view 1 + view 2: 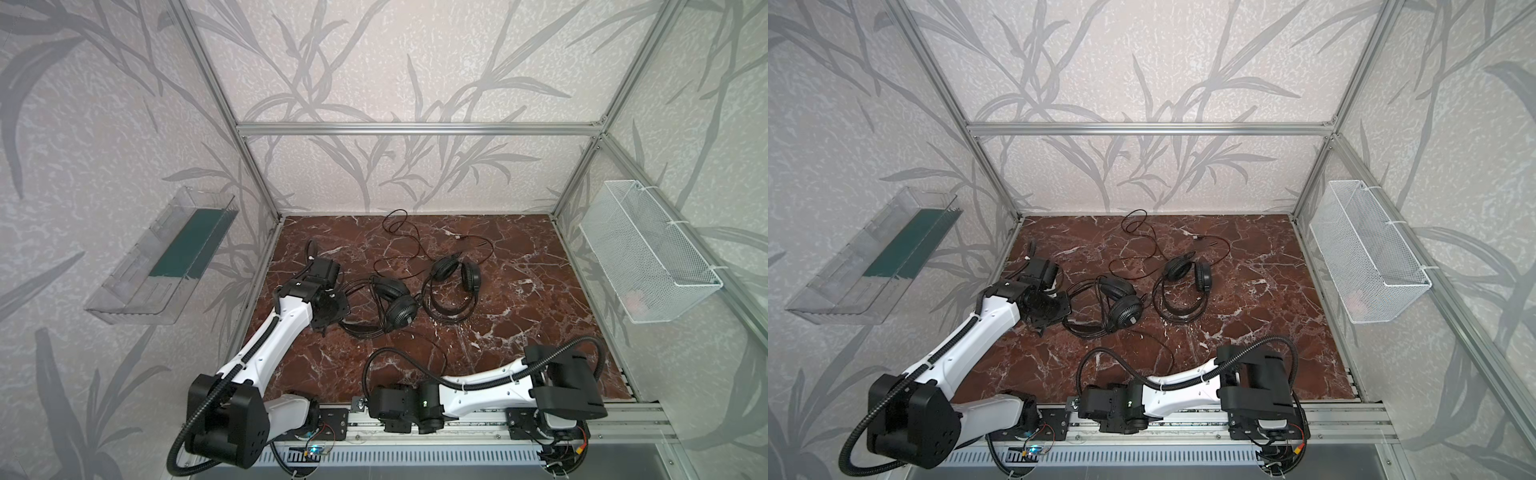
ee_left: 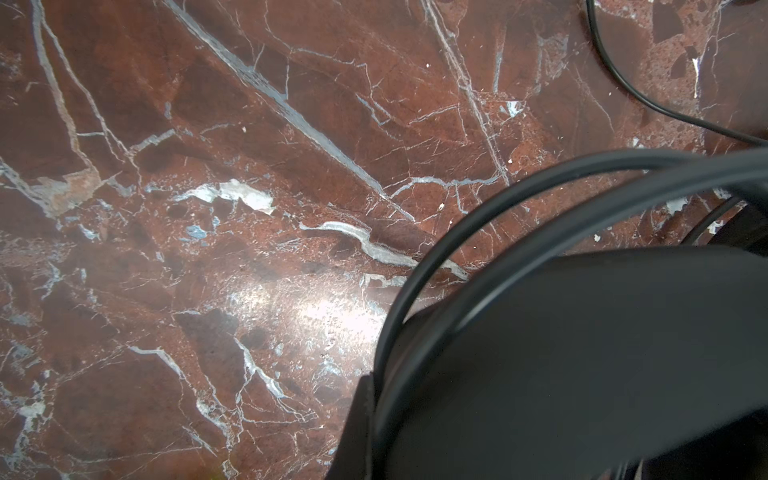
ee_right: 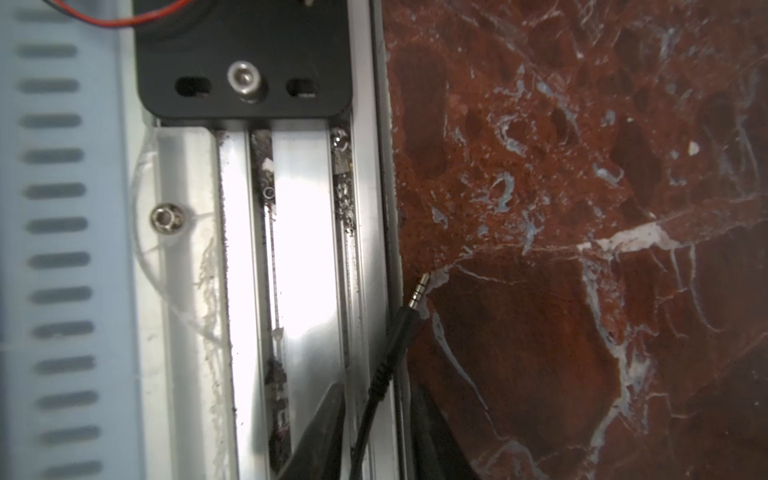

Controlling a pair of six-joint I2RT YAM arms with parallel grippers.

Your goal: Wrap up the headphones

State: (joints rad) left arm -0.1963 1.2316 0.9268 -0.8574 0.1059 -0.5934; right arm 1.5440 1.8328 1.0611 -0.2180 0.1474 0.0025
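Two black headphones lie mid-table in both top views: a left set and a right set. My left gripper is shut on the left set's thin double-wire headband. That set's thin cable arcs to the front edge. Its jack plug lies at the marble's edge by the rail. My right gripper stands open over the cable, a gap on each side. The right set's cable sprawls toward the back wall.
The aluminium rail runs along the table's front edge under my right arm. A clear plastic tray hangs on the left wall, a white wire basket on the right wall. Frame posts stand at the back corners.
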